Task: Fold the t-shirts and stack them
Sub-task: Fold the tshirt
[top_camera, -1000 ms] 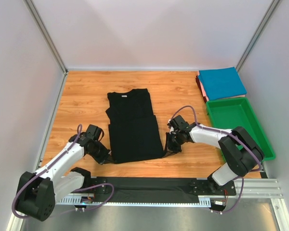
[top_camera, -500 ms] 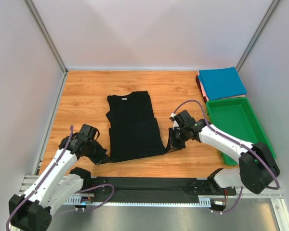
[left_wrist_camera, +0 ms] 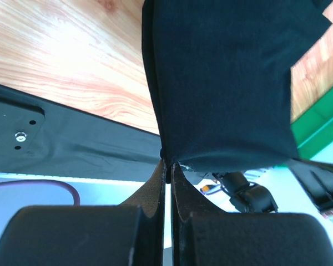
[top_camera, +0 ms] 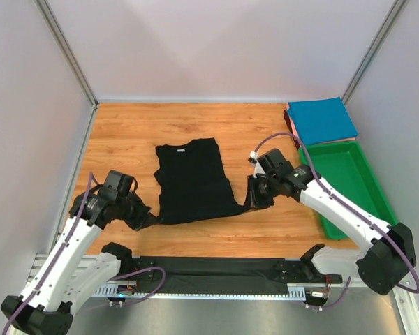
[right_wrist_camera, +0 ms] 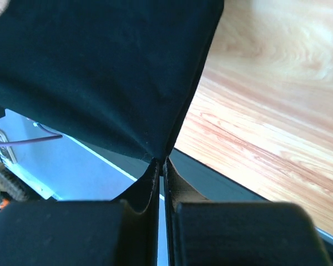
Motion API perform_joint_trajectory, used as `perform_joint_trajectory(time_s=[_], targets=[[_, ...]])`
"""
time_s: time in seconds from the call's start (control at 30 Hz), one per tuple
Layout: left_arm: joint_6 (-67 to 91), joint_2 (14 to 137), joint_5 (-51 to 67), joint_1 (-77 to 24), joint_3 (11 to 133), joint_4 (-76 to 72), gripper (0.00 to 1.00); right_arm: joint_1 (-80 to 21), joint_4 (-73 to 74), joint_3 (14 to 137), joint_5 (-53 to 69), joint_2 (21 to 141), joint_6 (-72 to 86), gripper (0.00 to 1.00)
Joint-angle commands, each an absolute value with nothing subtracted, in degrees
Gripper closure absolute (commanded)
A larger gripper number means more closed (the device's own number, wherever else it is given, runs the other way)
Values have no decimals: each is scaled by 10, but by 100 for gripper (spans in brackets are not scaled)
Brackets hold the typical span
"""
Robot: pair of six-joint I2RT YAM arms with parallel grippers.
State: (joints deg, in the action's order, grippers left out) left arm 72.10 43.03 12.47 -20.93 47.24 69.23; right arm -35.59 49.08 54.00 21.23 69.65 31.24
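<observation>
The black t-shirt (top_camera: 193, 180) lies in the middle of the wooden table, its near hem lifted off the wood. My left gripper (top_camera: 148, 219) is shut on the near left corner of the hem; in the left wrist view the black cloth (left_wrist_camera: 222, 83) hangs from the pinched fingertips (left_wrist_camera: 167, 164). My right gripper (top_camera: 251, 203) is shut on the near right corner; in the right wrist view the cloth (right_wrist_camera: 100, 72) spreads from the fingertips (right_wrist_camera: 160, 162). The folded teal-blue t-shirt (top_camera: 321, 120) lies at the back right on top of a reddish one (top_camera: 291, 128).
A green plastic tray (top_camera: 356, 202) stands along the right side, close to my right arm. White walls with metal posts enclose the table. A black strip (top_camera: 216, 269) runs along the table's near edge between the arm bases.
Both grippers have risen and moved towards the back with the hem, drawing the near end of the black shirt up and away from the front edge. The shirt now looks shorter.
</observation>
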Motion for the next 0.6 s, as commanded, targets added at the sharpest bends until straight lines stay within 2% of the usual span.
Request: perform_joint_trajectory(time_s=[0.0,0.27,0.57], targets=[[707,463,93,-208,501,721,100,-352,541,612,167,717,273,100],[629,590,69,-158,636,696,100,-304,565,758,166,830,219,100],[550,785,75,-95,796,672,100,-258,601,1010,204,1024,189,100]])
